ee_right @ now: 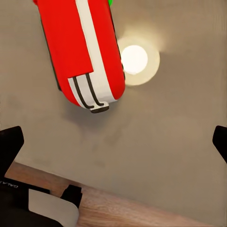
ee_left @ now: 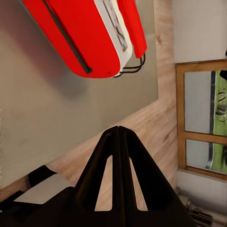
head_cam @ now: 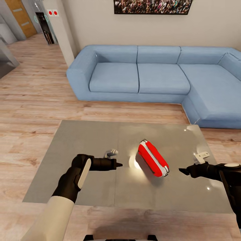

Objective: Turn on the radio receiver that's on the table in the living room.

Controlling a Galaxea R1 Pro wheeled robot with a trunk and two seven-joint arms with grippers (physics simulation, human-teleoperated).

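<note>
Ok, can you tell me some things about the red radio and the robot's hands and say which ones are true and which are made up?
1. The red radio receiver lies on the grey table. True.
2. The left gripper is holding the radio. False: it hangs beside the radio with a gap between them, its jaws shut on nothing.
3. The right gripper has its jaws spread apart. True: in the right wrist view the two fingertips sit far apart at the picture's edges.
4. The sofa behind the table is green. False: it is light blue.
5. The radio sits between the two grippers. True.
</note>
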